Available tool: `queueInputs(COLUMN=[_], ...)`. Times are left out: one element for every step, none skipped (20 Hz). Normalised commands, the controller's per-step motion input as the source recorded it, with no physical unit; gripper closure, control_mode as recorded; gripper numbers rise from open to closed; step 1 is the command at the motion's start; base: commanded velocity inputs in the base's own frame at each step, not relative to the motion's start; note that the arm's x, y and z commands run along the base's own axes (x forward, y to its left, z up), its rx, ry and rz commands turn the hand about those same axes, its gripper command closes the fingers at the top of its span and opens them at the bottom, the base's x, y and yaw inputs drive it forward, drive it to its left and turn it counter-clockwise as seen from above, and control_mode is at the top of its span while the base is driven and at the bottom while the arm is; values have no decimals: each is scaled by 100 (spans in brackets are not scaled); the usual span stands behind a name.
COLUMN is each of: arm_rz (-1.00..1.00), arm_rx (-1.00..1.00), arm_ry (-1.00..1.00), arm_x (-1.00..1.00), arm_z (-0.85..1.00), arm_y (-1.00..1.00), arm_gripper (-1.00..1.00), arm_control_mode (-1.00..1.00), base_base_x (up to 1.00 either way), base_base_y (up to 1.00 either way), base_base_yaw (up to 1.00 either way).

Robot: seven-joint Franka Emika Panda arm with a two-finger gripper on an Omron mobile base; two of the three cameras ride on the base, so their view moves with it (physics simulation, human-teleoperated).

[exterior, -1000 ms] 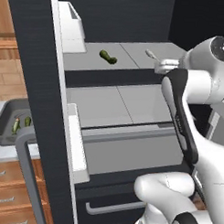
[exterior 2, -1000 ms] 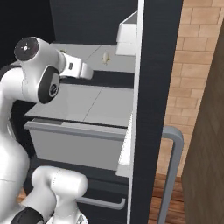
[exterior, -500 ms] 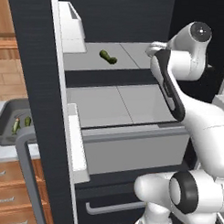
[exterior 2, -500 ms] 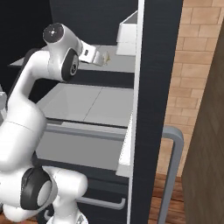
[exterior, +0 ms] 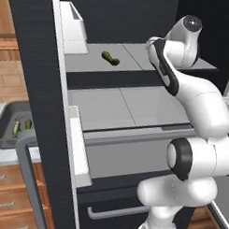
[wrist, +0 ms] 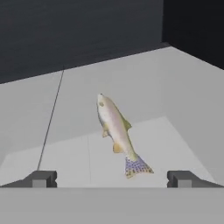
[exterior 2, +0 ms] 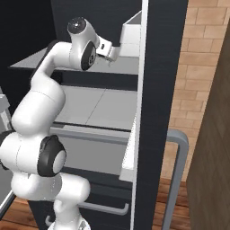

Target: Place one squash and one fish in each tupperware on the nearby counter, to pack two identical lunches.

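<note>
Since the earlier frames the arm (exterior: 196,98) had swung up and inward, its upper link reaching over the top shelf (exterior: 132,58) of the open fridge; one second before, I saw the hand lower and further right. The shelves and counter held their places in both base views, so I judged that the base had not driven.

The fridge door (exterior: 39,109) stood open at the left of the left base view, hiding most of the counter behind it. On the top shelf one dark green squash (exterior: 110,58) lay alone, well apart from the arm. Past the door edge, one tupperware (exterior: 4,131) sat on the counter, cut off by the door; two small items (exterior: 21,126) lay inside it, too small for me to name with certainty.

In the hand view the gripper (wrist: 112,178) stood with its jaws spread wide, both fingertips (wrist: 41,178) clear of everything, nothing held. Between and beyond them the pale fish (wrist: 117,133) lay on the shelf floor, head away from the hand, speckled tail nearest the fingertips.

In the right base view the hand (exterior 2: 107,48) showed beside the white door bin (exterior 2: 131,33); its fingers I could not make out there.
</note>
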Motion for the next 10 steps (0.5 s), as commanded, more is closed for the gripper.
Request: queueInputs(arm_rz=[9,10,12,15,16,18,19,18,16,15], arm_rx=[0,0,0,0,0,0,0,0,0,0], arm_ry=[10,11,9,5,2,0,0,0,0,0], arm_x=[71,77,83,84,89,87,87,90,91,86], arm_z=[-6,-6,-14,-20,-32,-33,-29,-27,-31,-31], arm_y=[-11,-13,-13,-12,-9,-1,0,0,0,0], arm_gripper=[-100,-100,-100,-100,-100,-100,-100,-100,-100,-100], arm_control_mode=[-100,-100,-100,-100,-100,-100,-100,-100,-100,-100], base_base_x=[0,0,0,0,0,0,0,0,0,0], base_base_y=[0,0,0,0,0,0,0,0,0,0], base_base_yaw=[0,0,0,0,0,0,0,0,0,0])
